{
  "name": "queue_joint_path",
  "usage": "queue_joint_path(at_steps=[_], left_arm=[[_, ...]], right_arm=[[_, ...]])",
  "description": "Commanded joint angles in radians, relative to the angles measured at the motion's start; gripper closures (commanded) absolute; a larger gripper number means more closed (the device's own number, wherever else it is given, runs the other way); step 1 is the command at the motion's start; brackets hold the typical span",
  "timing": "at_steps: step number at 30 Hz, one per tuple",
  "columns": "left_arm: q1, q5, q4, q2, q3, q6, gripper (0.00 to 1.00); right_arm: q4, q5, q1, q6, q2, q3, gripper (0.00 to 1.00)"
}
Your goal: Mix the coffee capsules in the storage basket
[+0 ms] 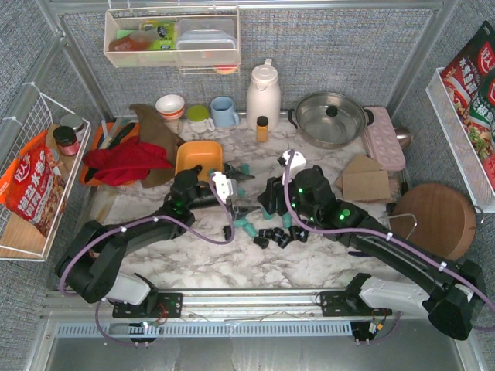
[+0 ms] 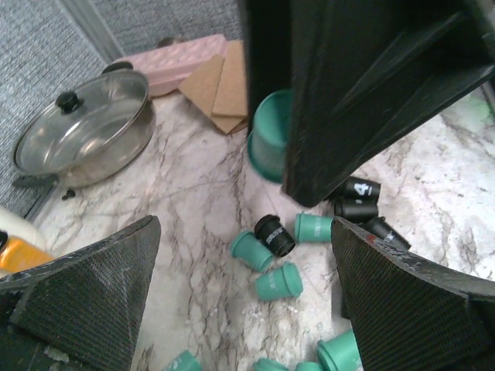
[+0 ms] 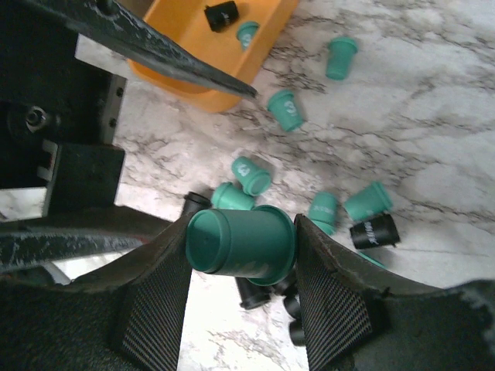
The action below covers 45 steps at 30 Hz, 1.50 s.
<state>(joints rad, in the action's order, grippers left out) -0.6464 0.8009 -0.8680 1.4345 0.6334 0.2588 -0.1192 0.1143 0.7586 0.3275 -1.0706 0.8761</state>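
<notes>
The coffee capsules (image 3: 251, 176), teal and black together, lie scattered on the marble table (image 1: 193, 255) between the two arms, just in front of the storage basket (image 1: 199, 158). The orange basket sits toward the back left of the marble. The right wrist view shows one black capsule (image 3: 222, 14) and one teal one (image 3: 247, 31) lying inside it.

The right gripper (image 3: 240, 232) is closed partway on a teal capsule (image 3: 240, 243), held on its side between the two pads above the loose pile. The left gripper (image 2: 244, 232) hangs over the same pile with its jaws spread wide and nothing between them. It is close beside the right gripper.

Farther back stand a steel pot (image 1: 329, 116) with a glass lid, a white jug (image 1: 263, 93) and a blue mug (image 1: 224, 112). Pieces of cardboard (image 1: 363, 182) lie to the right, and a red cloth (image 1: 124, 162) lies left of the basket.
</notes>
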Motion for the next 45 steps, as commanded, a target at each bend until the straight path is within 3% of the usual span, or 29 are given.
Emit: queue_joint_path(at_steps=[1, 7, 16, 37, 45], left_arm=[[-0.021, 0.073, -0.099, -0.005, -0.008, -0.029, 0.01], [-0.035, 0.062, -0.15, -0.011, -0.022, -0.053, 0.01], [-0.039, 0.062, -0.239, -0.019, -0.047, -0.091, 0.17], [-0.048, 0.001, -0.237, -0.035, -0.064, -0.033, 0.77], [-0.048, -0.046, -0.23, -0.047, -0.064, -0.037, 0.91]], right_arm=[[0.11, -0.063, 0.002, 0.033, -0.021, 0.0, 0.6], [0.144, -0.117, 0.001, 0.059, -0.061, 0.003, 0.6], [0.187, -0.156, 0.001, 0.098, -0.091, -0.009, 0.6], [0.263, -0.231, 0.001, 0.201, -0.106, -0.013, 0.54], [0.28, -0.211, 0.001, 0.236, -0.095, -0.032, 0.49]])
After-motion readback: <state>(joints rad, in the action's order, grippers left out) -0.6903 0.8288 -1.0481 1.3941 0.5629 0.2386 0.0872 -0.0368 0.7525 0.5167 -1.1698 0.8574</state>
